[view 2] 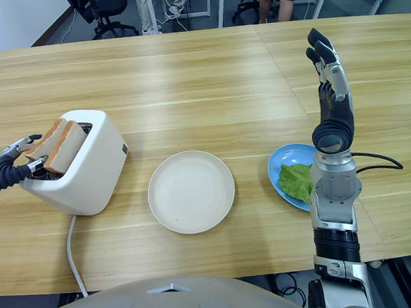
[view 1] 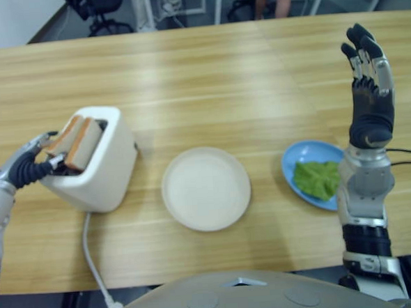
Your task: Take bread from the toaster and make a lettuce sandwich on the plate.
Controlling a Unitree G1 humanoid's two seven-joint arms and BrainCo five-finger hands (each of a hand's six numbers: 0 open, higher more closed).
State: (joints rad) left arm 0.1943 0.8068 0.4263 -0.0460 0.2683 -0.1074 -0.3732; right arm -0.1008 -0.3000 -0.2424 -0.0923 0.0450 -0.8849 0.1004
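Note:
A white toaster point(view 1: 107, 170) stands at the table's left, with two bread slices point(view 1: 79, 142) sticking up out of its slots, both tilted left. My left hand point(view 1: 26, 166) is at the toaster's left side, its fingers open around the end of the outer slice. An empty cream plate point(view 1: 206, 189) lies in the middle near the front edge. To its right, a small blue plate point(view 1: 291, 157) holds a green lettuce leaf point(view 1: 318, 177). My right hand point(view 1: 369, 88) is raised upright above and right of the blue plate, open and holding nothing.
The toaster's white cord point(view 1: 90, 253) runs off the table's front edge. A black cable point(view 2: 377, 159) lies by my right forearm. The wide wooden table point(view 1: 222, 76) stretches behind the plates, with office chairs beyond its far edge.

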